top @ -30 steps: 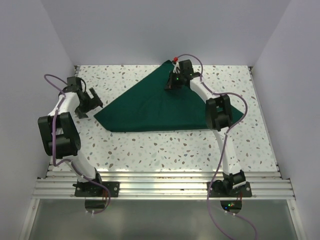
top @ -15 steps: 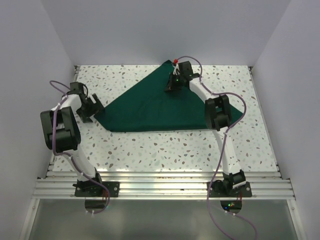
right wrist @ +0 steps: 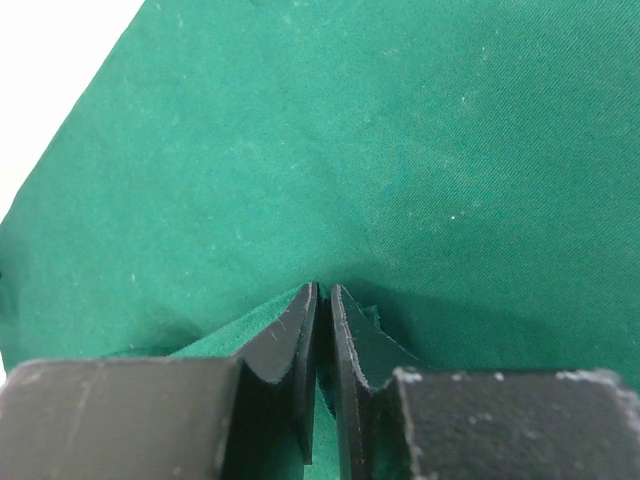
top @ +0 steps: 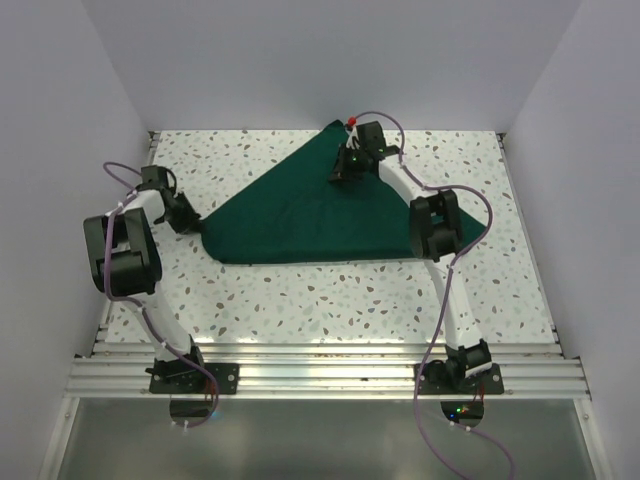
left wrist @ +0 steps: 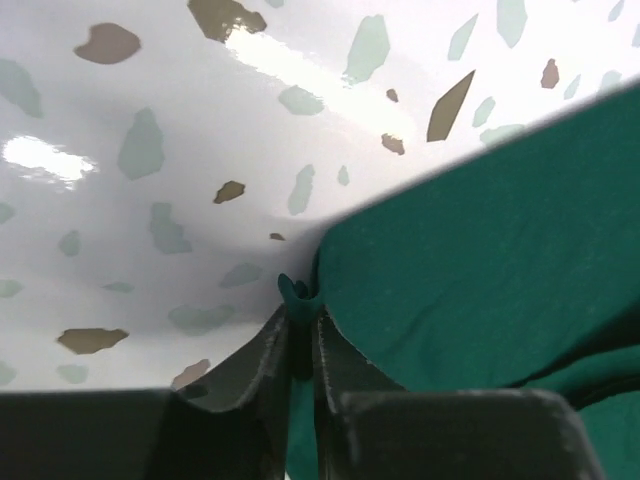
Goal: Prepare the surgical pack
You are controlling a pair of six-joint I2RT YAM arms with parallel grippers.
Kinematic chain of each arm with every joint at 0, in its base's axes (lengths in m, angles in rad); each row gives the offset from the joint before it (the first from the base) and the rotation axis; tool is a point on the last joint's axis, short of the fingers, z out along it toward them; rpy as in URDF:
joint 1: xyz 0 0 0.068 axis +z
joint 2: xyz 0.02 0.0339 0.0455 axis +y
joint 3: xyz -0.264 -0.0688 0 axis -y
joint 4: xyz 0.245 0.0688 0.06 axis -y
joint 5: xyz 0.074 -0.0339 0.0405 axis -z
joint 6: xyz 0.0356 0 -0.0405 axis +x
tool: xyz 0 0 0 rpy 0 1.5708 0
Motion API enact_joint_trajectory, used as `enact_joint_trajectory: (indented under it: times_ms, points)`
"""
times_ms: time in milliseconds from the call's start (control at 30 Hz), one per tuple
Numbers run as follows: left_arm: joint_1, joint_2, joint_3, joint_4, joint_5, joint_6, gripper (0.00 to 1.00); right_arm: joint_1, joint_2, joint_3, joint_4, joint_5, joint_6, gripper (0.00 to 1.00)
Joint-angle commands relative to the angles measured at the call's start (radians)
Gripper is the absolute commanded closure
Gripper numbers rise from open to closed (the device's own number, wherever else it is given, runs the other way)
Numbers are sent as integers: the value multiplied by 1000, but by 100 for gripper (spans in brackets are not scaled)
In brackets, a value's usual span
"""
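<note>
Speckled terrazzo tabletop [top: 330,300], boxed in by plain pale walls [top: 320,60], carries a dark green drape [top: 300,215] lying flat toward its far side and folded into a broad triangle. The long edge of the triangle faces the arms, and its peak reaches the back edge of the surface. No other item of the pack shows in any view.

At the triangle's left-hand corner, the left claw [top: 193,222] is down at tabletop level. Its wrist camera shows the left claw [left wrist: 300,320] clenched on the very tip of the drape [left wrist: 480,250], with a small nub of green cloth poking out past the dark fingertips [left wrist: 272,335] and bare tabletop [left wrist: 150,200] beyond it.

Near the far peak, the right claw [top: 342,174] points down onto the cloth, its arm stretched across the drape's right side. Seen from its own wrist, the right claw [right wrist: 323,295] has its fingers [right wrist: 300,330] drawn almost together, only a thin slit between them. They are nipping a low ridge of the drape [right wrist: 400,150] that puckers up to meet them, and a sliver of white tabletop [right wrist: 50,40] shows at the upper left.

Both arms rise from a ribbed metal rail [top: 320,375] along the near edge, with purple cables [top: 430,400] looping from their joints.
</note>
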Motion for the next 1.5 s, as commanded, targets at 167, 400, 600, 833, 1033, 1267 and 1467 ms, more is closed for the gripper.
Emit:
enact_joint_trajectory:
  times_ms: [167, 400, 600, 833, 1033, 1267, 1467]
  points:
    - [2, -65, -54, 87, 105, 13, 100, -2, 32, 67, -18, -3, 46, 83]
    - [-64, -233, -29, 90, 187, -82, 100, -2, 58, 168, -130, 30, 112, 59]
    - [-238, -313, 60, 115, 205, -183, 100, -16, -44, 160, -232, 138, 148, 32]
    - [-393, -261, 153, 156, 233, -228, 100, -160, -271, 26, -435, 254, 218, 22]
    - [-489, -172, 227, 196, 265, -244, 100, -224, -534, -466, -391, 227, 148, 55]
    - [-558, -47, 365, 194, 292, -243, 100, -240, -614, -591, -404, 214, 33, 97]
    - [-609, 48, 475, 167, 312, -248, 100, -238, -641, -701, -431, 151, -18, 100]
